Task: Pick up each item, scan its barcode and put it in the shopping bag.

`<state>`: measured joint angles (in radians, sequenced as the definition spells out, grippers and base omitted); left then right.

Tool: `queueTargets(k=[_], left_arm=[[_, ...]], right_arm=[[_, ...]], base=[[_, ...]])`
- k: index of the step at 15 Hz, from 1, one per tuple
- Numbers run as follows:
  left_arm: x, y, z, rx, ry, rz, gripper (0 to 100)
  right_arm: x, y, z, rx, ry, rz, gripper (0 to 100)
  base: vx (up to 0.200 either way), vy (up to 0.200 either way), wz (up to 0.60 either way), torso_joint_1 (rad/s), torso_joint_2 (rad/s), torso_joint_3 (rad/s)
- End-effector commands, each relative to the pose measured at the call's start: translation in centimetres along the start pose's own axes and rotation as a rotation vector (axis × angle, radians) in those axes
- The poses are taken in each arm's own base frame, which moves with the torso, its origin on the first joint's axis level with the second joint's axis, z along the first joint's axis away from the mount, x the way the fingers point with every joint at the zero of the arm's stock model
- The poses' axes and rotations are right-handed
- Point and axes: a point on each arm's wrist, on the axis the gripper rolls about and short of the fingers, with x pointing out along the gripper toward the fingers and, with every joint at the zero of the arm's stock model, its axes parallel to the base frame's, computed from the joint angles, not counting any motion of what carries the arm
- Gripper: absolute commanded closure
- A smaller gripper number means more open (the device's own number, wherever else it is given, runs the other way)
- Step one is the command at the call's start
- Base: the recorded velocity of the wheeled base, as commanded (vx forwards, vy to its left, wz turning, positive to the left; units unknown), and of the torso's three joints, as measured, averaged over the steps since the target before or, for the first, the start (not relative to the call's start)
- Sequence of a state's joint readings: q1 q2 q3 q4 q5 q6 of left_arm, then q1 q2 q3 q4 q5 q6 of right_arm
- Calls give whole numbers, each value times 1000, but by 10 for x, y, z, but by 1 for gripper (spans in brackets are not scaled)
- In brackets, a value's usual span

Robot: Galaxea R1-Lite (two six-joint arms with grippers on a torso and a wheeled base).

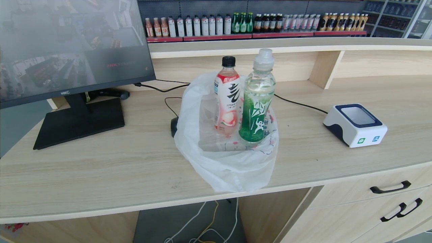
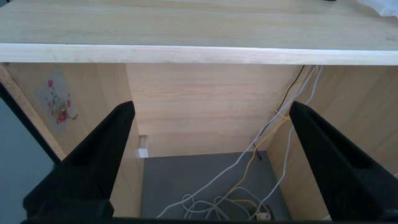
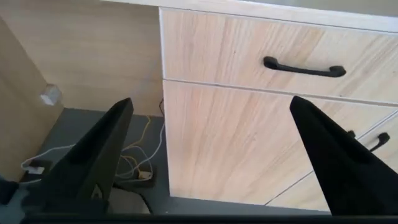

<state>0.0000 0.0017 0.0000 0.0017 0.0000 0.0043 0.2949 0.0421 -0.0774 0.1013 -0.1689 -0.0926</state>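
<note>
the white plastic shopping bag (image 1: 233, 168) sits on the table (image 1: 101, 168), its front fold hanging just over the near edge. inside the bag two drinks stand upright, long axes vertical and touching side by side: the pink peach bottle (image 1: 227, 101) with a black cap, and the green-labelled bottle (image 1: 257, 108) on its scanner side. the barcode scanner (image 1: 354, 125) lies well apart from the bag, toward the robot's right.

the left end effector (image 2: 211, 107) hangs below the bag's level, under the table edge, facing the open recess with loose cables (image 2: 249, 180); its fingers are spread wide and hold nothing. the right end effector (image 3: 211, 102) is equally wide open and empty, low before the drawer front (image 3: 249, 56) on the scanner side of the bag.

so the bag and bottles lie above and ahead of both. the left arm looks nearer the bag, the right nearer the scanner. with both bottles bagged, the task seems about finished.
</note>
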Motion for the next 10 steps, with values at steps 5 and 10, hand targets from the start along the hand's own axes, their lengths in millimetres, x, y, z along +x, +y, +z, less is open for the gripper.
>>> queueTargets(k=[5, 10], left_arm=[[0, 0, 0, 2, 0, 0, 0], [0, 0, 0, 0, 0, 0, 0]], right_arm=[[3, 8, 2, 63, 78, -324, 0], [3, 11, -10, 88, -55, -182, 0]], base=[[0, 0, 0, 0, 0, 0], [0, 0, 0, 0, 0, 0]])
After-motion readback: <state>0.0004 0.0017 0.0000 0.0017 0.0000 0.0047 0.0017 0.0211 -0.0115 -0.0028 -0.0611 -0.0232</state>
